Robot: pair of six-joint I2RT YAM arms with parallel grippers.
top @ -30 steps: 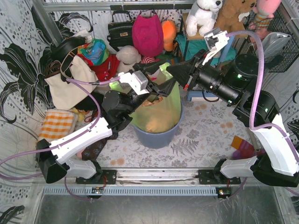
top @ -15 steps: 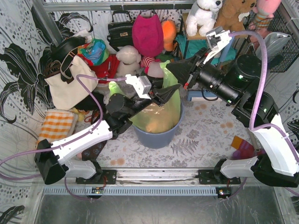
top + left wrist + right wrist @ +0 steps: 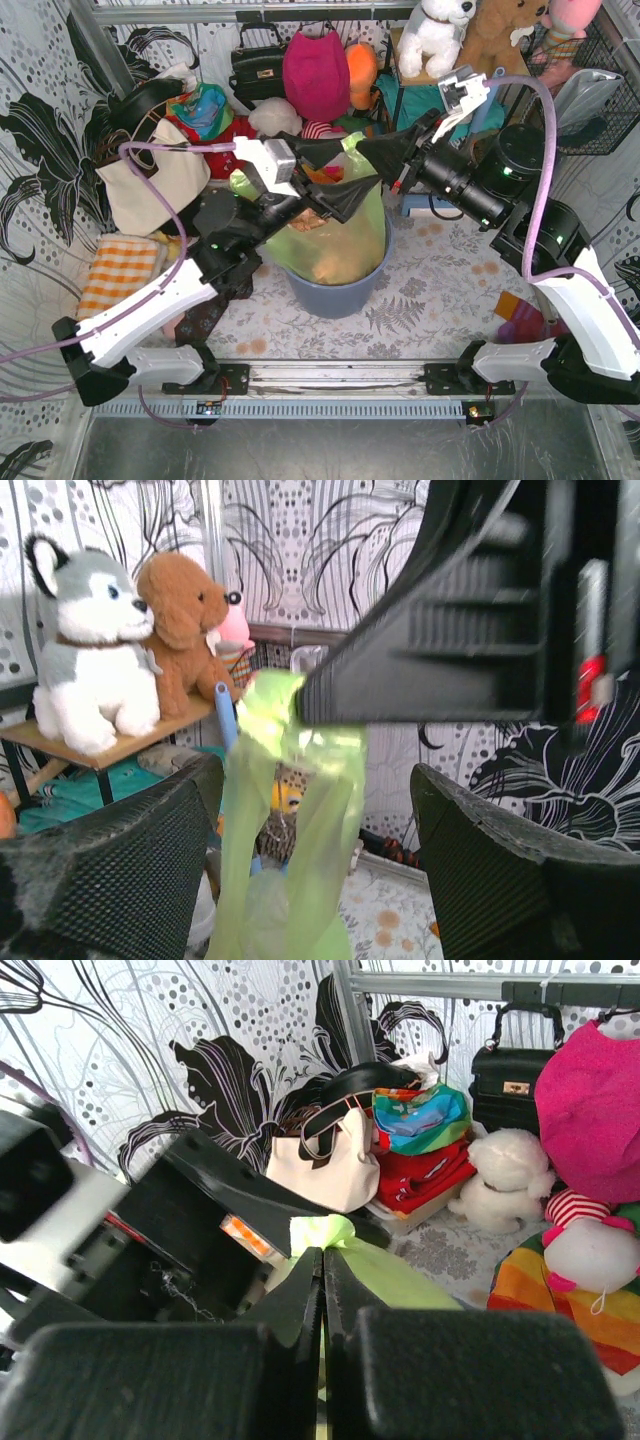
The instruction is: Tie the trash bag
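lime-green trash bag [image 3: 345,240] flap is standing above the bin [image 3: 335,297], right end effector [image 3: 322,1252] clamping it, left end effector [image 3: 318,780] gaping around it; a lower pinch seems wise.

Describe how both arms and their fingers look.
Both the left arm and right arm have white shells over black joints with small green lights, and a lilac cable trailing each. The fingers are black, wedge-shaped and mesh-textured.
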